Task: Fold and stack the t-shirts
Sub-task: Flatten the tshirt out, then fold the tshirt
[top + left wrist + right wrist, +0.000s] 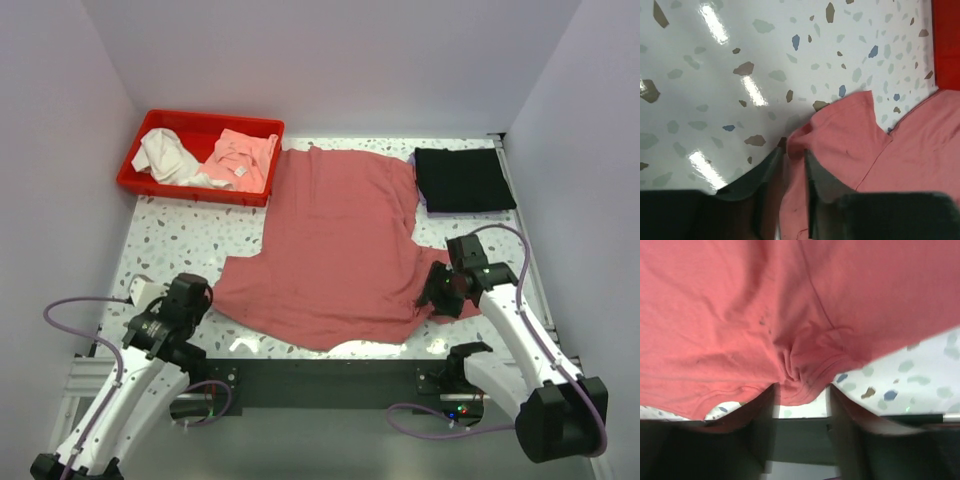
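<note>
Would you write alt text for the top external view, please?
A rose-red t-shirt lies spread flat on a speckled table, the left gripper and right gripper at its near corners. A folded black t-shirt sits far right; a red bin of clothes far left.

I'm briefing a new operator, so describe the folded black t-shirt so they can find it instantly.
Start at the speckled table and go to its far right corner, opposite the red bin. There lies the black t-shirt, just right of the big rose-red t-shirt. It is the only dark garment and is folded into a neat rectangle.
</note>
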`<action>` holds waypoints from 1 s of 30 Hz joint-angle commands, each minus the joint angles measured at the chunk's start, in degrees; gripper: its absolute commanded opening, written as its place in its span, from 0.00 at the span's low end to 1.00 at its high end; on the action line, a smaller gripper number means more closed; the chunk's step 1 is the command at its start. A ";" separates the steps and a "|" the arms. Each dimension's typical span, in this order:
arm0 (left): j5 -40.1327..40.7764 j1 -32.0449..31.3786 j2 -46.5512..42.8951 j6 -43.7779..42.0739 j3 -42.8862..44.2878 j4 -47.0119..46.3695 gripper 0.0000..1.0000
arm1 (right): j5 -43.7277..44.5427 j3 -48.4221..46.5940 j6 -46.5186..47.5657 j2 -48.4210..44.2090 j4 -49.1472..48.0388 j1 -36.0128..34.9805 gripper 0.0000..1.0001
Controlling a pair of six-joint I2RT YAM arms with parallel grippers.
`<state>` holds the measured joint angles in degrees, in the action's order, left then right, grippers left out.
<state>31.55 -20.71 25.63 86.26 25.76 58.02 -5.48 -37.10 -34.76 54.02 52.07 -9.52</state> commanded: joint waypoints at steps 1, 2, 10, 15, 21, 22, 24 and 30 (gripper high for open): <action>4.92 -0.12 -2.76 5.23 3.06 4.38 0.46 | -0.58 1.59 -3.64 -1.90 3.91 0.03 0.66; 5.71 -0.12 -3.30 5.15 3.59 4.99 0.80 | -0.68 1.33 -3.64 -2.16 3.83 0.11 0.75; 8.98 -0.12 -1.82 -5.37 13.34 0.45 1.00 | 1.78 -11.83 3.19 -4.01 1.46 0.11 0.99; -7.53 -0.12 6.35 -24.81 9.76 -25.99 1.00 | -0.85 -15.81 7.16 2.39 -7.39 -0.06 0.99; -17.41 -7.22 22.53 -26.32 6.24 -36.39 1.00 | 0.81 -14.84 4.61 15.54 -20.59 -5.84 0.99; -15.75 -9.41 24.28 -25.53 4.75 -37.27 1.00 | 3.60 -15.89 5.23 17.59 -21.31 -7.43 0.99; -15.90 -13.65 25.78 -23.25 3.17 -39.20 1.00 | 6.78 -16.68 4.62 23.47 -22.01 -11.73 0.99; -17.84 -13.83 30.27 -19.64 -4.48 -43.95 1.00 | 5.56 -12.12 2.25 29.65 -26.06 -13.77 0.99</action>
<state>14.63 -34.52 55.16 64.73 23.97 19.81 -2.00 -50.57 -31.14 83.50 30.04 -22.92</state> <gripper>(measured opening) 0.997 0.987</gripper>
